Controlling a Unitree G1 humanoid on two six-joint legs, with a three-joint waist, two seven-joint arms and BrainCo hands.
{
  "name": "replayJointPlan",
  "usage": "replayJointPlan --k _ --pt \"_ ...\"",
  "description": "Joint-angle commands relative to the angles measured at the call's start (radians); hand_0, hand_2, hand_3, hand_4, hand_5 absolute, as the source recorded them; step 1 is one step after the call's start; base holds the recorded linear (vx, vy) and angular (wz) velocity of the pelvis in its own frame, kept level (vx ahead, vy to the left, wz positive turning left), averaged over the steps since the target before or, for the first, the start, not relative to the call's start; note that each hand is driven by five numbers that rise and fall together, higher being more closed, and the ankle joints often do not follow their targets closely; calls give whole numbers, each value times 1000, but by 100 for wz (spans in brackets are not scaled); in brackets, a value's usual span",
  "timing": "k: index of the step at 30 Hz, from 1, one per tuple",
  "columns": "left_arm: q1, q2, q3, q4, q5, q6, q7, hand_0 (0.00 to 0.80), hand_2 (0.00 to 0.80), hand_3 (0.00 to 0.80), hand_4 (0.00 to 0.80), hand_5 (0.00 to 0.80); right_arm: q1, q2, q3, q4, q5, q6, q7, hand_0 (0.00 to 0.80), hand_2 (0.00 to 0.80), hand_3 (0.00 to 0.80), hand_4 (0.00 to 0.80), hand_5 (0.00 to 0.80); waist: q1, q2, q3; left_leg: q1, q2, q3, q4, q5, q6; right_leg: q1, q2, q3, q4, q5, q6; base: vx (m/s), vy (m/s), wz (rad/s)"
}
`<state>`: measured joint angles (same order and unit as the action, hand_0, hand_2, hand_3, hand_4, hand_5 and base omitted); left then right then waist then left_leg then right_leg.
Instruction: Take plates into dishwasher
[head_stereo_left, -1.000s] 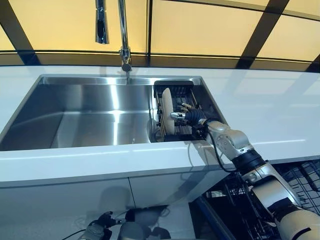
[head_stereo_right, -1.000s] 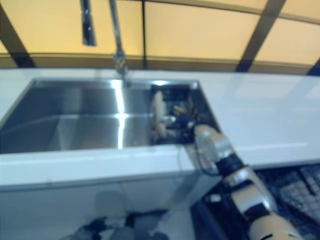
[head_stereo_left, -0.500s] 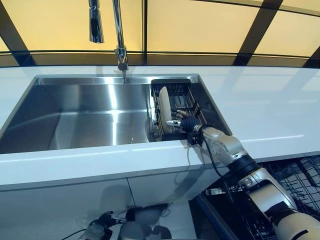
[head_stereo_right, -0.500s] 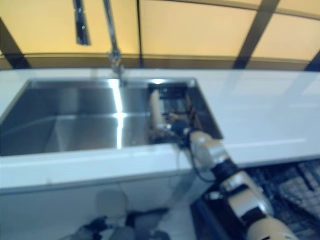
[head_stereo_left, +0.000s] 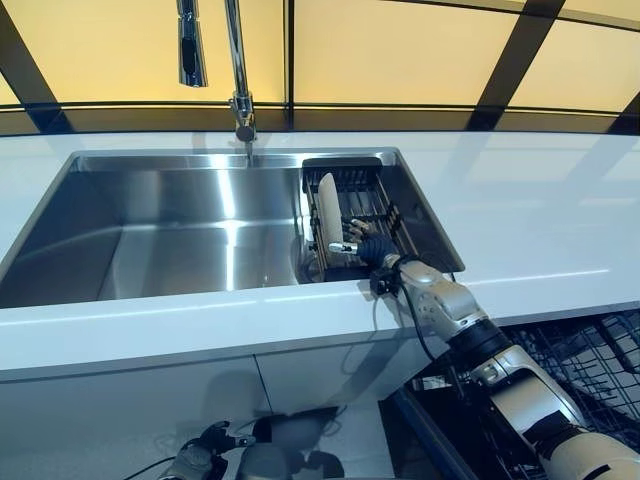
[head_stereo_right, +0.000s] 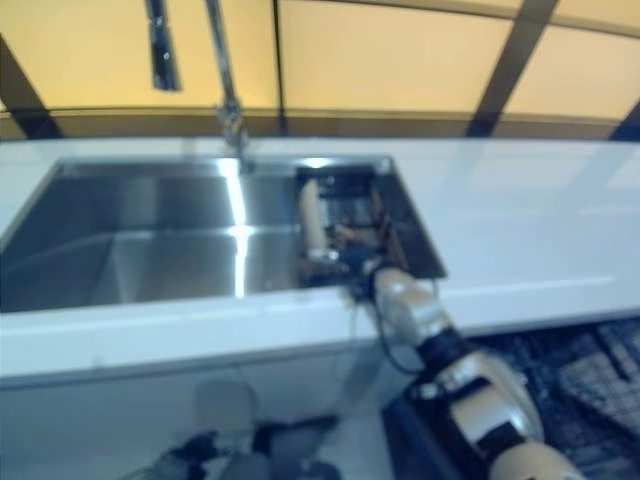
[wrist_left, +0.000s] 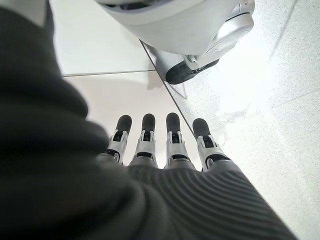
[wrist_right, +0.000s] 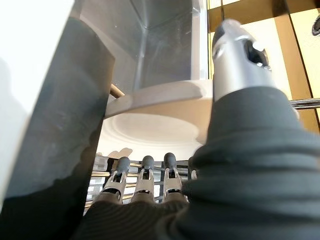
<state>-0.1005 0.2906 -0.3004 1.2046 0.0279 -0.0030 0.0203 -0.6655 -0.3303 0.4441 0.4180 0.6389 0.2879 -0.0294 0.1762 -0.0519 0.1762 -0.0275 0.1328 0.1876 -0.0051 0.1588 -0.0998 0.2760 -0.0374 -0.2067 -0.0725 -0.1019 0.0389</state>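
1. We were at the pick-up step: our right hand sat against the cream plate, which stood on edge in the black rack at the sink's right end, mid-frame.
2. Fingers looked straight beside the plate, thumb over its rim, not clamped yet.
3. Left hand hung relaxed at the frame bottom.
4. Next, we'd guess: pinch, lift clear, swing to the dishwasher rack, lower right.

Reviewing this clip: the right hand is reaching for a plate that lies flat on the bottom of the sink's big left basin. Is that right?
Not quite. The plate stands on edge in the dark drying rack at the sink's right end, not flat in the left basin. The left eye view shows it, with the right hand beside the plate. The right wrist view shows the plate's underside just past the straight fingers.
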Motion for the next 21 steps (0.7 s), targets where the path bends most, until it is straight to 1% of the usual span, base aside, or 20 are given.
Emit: replayJointPlan --k 1,9,15,21 --pt "-47 -36 -67 68 8 -3 -1 0 0 0 0 0 30 24 -9 7 -11 -65 -16 0 0 0 0 0 -5 23 -41 -176 -68 -5 -19 71 -1 -58 35 -48 166 -35 -58 0 0 0" --pt "-45 -49 -66 67 3 0 6 0 0 0 0 0 55 44 -12 17 -30 -106 -21 0 0 0 0 0 -1 28 -39 -173 -72 -12 -21 69 0 -59 32 -57 169 -38 -57 -1 -1 1" --pt "-41 -52 -69 63 -4 1 11 0 0 0 0 0 73 57 -7 16 -41 -122 -16 0 0 0 0 0 2 29 -36 -174 -73 -16 -19 69 1 -60 32 -61 172 -38 -58 0 -2 2" --pt "-38 -57 -74 53 -7 2 8 0 0 0 0 0 91 72 -2 21 -50 -146 -47 0 0 0 0 0 5 35 -30 -178 -72 -21 -13 70 1 -63 31 -67 178 -39 -59 3 -1 5"
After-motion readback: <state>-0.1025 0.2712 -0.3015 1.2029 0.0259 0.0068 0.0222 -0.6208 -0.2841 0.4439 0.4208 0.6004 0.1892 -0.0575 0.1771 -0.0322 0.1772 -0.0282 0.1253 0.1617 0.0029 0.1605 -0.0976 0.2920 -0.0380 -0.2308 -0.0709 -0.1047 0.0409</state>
